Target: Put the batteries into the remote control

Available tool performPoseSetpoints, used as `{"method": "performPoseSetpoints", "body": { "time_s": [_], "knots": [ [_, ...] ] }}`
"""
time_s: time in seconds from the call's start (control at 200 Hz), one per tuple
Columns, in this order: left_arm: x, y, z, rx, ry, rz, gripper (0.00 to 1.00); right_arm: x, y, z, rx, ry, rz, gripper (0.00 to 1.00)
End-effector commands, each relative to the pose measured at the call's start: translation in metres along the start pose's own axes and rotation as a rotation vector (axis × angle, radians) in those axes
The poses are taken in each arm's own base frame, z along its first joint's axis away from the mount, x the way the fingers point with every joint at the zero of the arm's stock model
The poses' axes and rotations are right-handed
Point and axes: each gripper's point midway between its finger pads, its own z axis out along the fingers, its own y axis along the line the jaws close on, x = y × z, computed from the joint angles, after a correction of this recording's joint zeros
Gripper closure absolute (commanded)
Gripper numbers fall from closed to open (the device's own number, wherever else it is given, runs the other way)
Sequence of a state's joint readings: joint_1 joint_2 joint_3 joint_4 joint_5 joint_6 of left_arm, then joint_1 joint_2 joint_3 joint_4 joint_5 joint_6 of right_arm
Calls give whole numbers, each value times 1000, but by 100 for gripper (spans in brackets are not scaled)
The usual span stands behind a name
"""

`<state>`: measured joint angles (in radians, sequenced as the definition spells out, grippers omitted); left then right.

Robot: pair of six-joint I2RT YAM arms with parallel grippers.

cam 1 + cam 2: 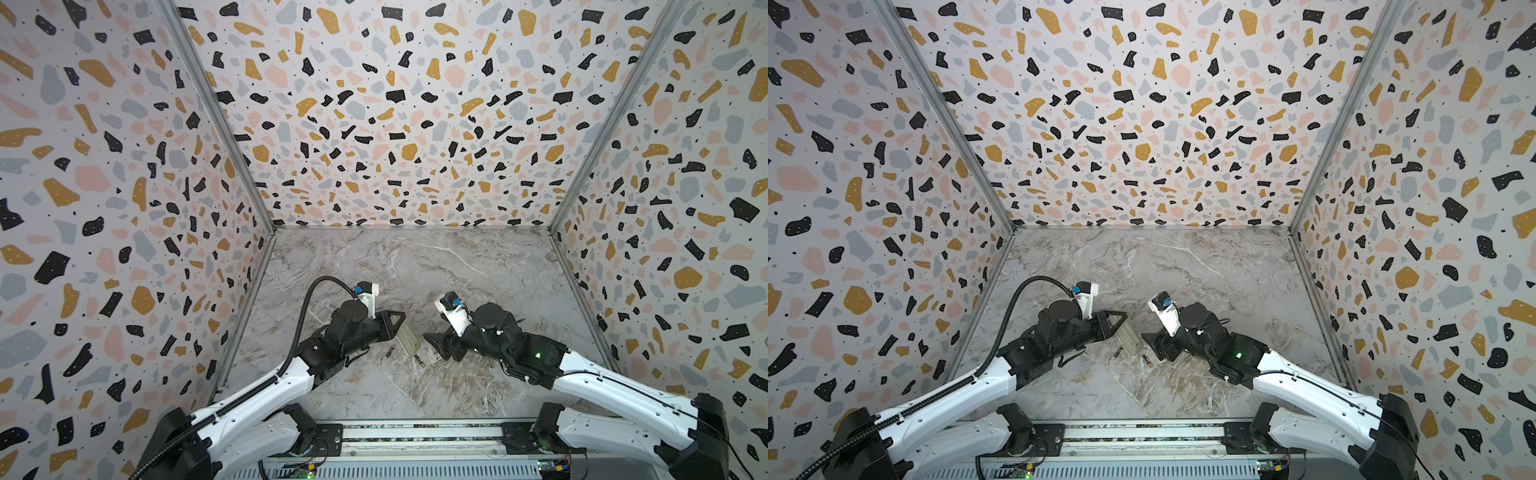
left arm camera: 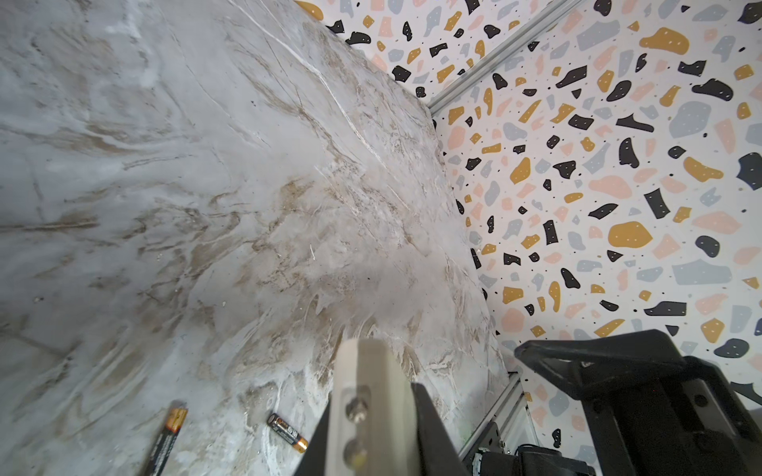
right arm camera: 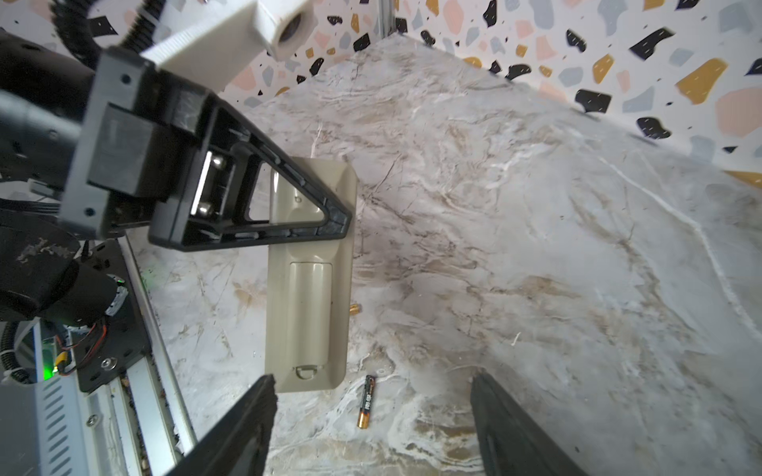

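**Left fingers clamped on remote; right fingers wide apart, holding nothing**

Left side: I see the remote pinched across its far end between the two black fingers, which are closed hard on it. It sticks out of the grip toward the near edge of the tabletop, sloping downward. I cannot tell whether its free end touches the surface.

Right wrist view: the remote's cream back faces the camera. A long rounded panel with a small catch at the free end sits flush with the body.

Right side: the fingers are spread wide, with only tabletop between them. They sit well above the tabletop, just beside the remote's free end, with the tips pointing at it. As far as I can see, they are not touching it.

Batteries: both lie flat and loose on the tabletop.
- The left battery is just beside the remote's left edge, near the free end.
- The right battery lies just past the free end, between the remote and the right fingers.
- In the right wrist view the right battery sits in the gap between the spread fingers, coppery end toward the camera.
- Only a coppery tip of the left battery shows past the remote's edge.
- The two are apart, with the remote's end between them.

Both top views: the arms reach in from the near corners and meet over the near half of the tabletop.
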<state>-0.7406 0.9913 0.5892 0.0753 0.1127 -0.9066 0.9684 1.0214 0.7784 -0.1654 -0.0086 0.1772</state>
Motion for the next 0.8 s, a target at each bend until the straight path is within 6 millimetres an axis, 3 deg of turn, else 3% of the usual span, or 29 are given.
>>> {"method": "performPoseSetpoints", "body": {
  "time_s": [0.0,0.255,0.796],
  "knots": [
    [-12,-5,-3,-11,-96,3,100,-4,9,4,-70,12,33,23],
    [-1,-3,4,-61,-77,52,100,8,16,24,-132,66,49,21],
    [1,-5,7,-77,-68,107,100,26,26,40,-206,126,55,22]
  ]
}}
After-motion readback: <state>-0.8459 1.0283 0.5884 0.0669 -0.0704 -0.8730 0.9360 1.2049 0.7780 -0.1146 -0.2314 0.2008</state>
